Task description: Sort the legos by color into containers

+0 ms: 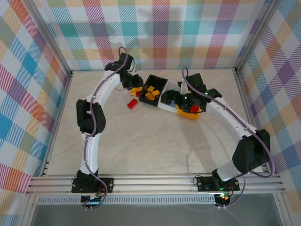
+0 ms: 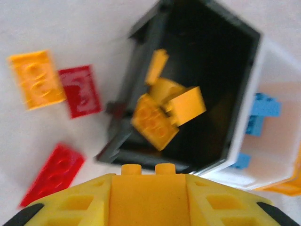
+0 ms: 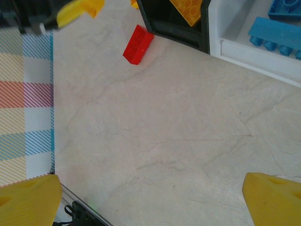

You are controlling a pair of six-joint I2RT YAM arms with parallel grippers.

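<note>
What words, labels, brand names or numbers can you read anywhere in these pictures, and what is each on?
No text is readable.
Flat yellow-orange plastic brick on the table: stud marks blurred, unreadable.
Flat red plastic brick beside it: surface marks blurred, unreadable.
Black rectangular plastic bin, white plastic bin, blue plastic bricks: no labels show.
Yellow-orange studded brick in the left end effector: no marks show.

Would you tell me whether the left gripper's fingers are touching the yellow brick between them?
Touching. The left wrist view shows the yellow brick pressed flush between both fingers of the left gripper, with no gap on either side.
</note>
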